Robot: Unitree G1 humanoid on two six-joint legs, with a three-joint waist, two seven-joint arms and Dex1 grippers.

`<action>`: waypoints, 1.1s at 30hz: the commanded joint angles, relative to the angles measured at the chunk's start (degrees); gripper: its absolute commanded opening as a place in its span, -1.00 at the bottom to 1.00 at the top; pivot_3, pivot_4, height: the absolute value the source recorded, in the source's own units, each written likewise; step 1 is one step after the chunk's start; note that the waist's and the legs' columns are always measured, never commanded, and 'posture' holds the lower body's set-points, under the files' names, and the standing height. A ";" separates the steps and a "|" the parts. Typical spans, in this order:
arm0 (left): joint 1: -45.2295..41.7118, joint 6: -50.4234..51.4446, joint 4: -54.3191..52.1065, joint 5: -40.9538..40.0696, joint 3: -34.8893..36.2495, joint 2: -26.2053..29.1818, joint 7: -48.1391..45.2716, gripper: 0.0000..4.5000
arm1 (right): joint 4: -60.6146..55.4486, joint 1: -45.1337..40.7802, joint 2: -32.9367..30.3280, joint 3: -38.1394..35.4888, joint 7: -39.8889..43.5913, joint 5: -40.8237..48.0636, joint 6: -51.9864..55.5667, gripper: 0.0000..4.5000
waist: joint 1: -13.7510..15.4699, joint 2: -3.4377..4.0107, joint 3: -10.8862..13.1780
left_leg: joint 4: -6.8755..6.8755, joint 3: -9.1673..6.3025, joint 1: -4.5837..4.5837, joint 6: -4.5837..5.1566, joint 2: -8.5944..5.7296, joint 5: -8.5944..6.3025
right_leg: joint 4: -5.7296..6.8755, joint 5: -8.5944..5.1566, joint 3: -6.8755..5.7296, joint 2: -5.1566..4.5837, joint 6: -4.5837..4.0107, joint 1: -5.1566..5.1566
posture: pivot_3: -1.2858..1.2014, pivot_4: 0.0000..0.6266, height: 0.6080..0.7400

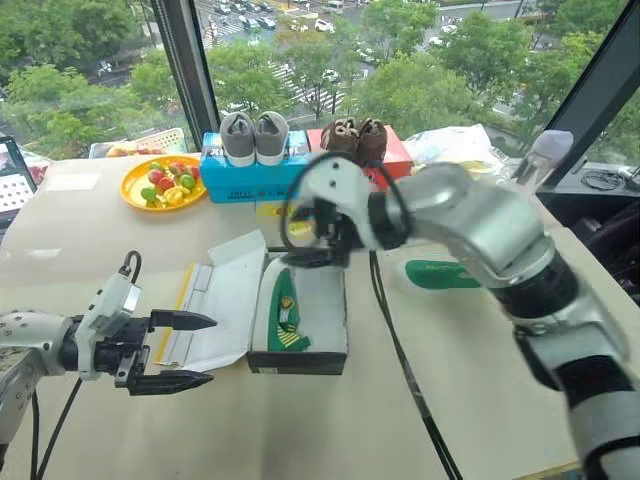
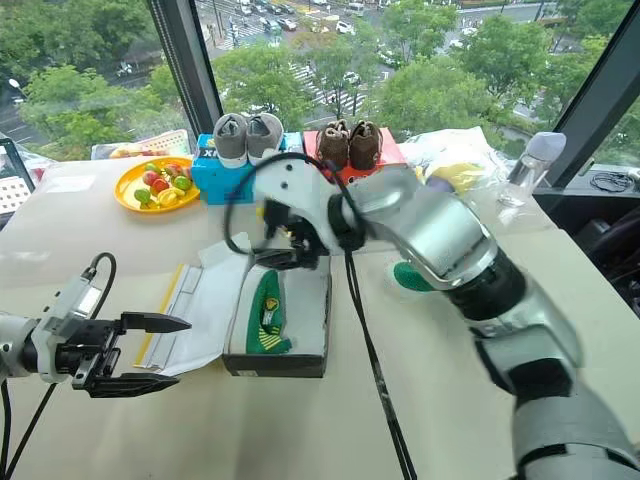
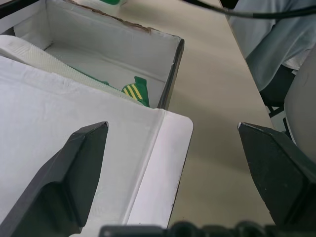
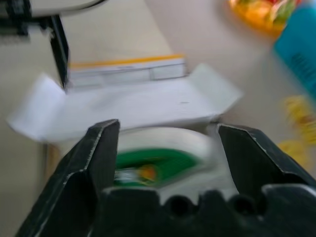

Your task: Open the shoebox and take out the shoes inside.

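Note:
The shoebox [image 1: 297,360] lies open mid-table, a dark grey base with white lining. Its lid [image 1: 215,300] is folded flat out to the left, white inside with a yellow edge. One green shoe [image 1: 285,315] with a white sole lies inside the box along its left wall. A second green shoe [image 1: 440,273] rests on the table right of the box, partly hidden by my right arm. My right gripper [image 1: 315,255] hangs open over the box's far end, the boxed shoe [image 4: 158,160] showing between its fingers. My left gripper [image 1: 185,350] is open, level at the lid's near left corner, holding nothing.
At the back stand a blue box [image 1: 250,175] with a grey pair on it, a red box [image 1: 395,152] with a brown pair, and a yellow plate of fruit [image 1: 135,190]. A plastic bottle [image 1: 535,160] stands back right. A black cable [image 1: 395,350] runs beside the box.

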 commanded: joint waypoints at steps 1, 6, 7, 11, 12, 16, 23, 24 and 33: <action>-1.77 -0.76 0.13 -0.43 -0.06 -0.10 -0.36 1.00 | 12.83 -1.29 3.27 8.02 4.08 -17.95 -37.48 0.67 | -0.89 -0.04 -0.01 | 0.00 0.06 0.09 -0.26 0.02 0.15 | 0.12 -0.01 0.10 0.04 -0.05 -0.01 | 0.03 -0.52 0.86; -3.01 0.02 -0.33 -0.71 -0.72 -0.21 0.04 1.00 | 30.48 -4.16 10.92 9.58 -0.26 -29.66 -60.30 0.67 | -1.56 -0.05 0.01 | 0.02 0.11 0.17 -0.57 0.10 0.34 | 0.47 0.00 0.14 0.10 -0.27 -0.06 | 0.03 -0.52 0.86; -2.96 0.09 -0.50 -0.77 -0.73 -0.21 0.07 1.00 | 33.52 -4.92 11.98 9.54 -1.69 -31.83 -63.12 0.67 | -1.43 -0.05 0.01 | 0.03 0.11 0.15 -0.57 0.15 0.35 | 0.49 0.03 0.12 0.09 -0.33 -0.09 | 0.03 -0.52 0.86; -2.24 0.60 -1.30 -1.27 -0.18 -0.05 0.30 1.00 | 44.03 -8.50 16.41 9.10 -7.24 -38.39 -70.65 0.67 | -0.94 -0.04 0.01 | 0.16 0.13 0.15 -0.59 0.33 0.36 | 0.51 0.07 0.11 0.10 -0.41 -0.08 | 0.03 -0.52 0.86; -2.10 0.68 -1.47 -1.32 -0.10 -0.05 0.39 1.00 | 45.52 -9.00 16.96 8.95 -7.87 -39.30 -71.94 0.67 | -0.83 -0.04 0.01 | 0.15 0.13 0.15 -0.59 0.35 0.36 | 0.51 0.06 0.11 0.10 -0.42 -0.08 | 0.03 -0.52 0.86; -1.62 0.96 -2.04 -1.45 0.35 0.00 0.82 1.00 | 49.92 -10.62 18.42 10.32 -10.73 -44.80 -78.36 0.67 | -0.29 -0.03 0.02 | 0.12 0.18 0.15 -0.71 0.36 0.42 | 0.51 0.02 0.07 0.11 -0.48 -0.09 | 0.03 -0.52 0.86; -1.39 1.44 -2.74 -1.78 0.77 -0.09 1.38 1.00 | 48.13 -4.71 17.29 10.86 -7.20 -45.40 -84.89 0.67 | -0.16 -0.03 0.02 | 0.11 0.16 0.10 -0.71 0.36 0.42 | 0.51 0.02 0.05 0.10 -0.47 -0.08 | 0.03 -0.52 0.86; -1.24 1.39 -2.83 -1.78 0.74 -0.13 1.49 1.00 | 47.93 -3.85 17.17 10.64 -6.86 -45.43 -85.06 0.67 | -0.16 -0.03 0.02 | 0.12 0.16 0.09 -0.71 0.36 0.42 | 0.51 0.02 0.05 0.09 -0.47 -0.08 | 0.03 -0.52 0.86; -1.22 1.21 -3.02 -1.99 0.49 -0.10 2.06 1.00 | 45.56 0.48 17.25 8.51 -3.53 -44.65 -84.03 0.67 | -0.18 -0.03 0.01 | 0.13 0.13 0.16 -0.75 0.39 0.44 | 0.53 0.01 0.07 0.13 -0.49 -0.08 | 0.03 -0.52 0.86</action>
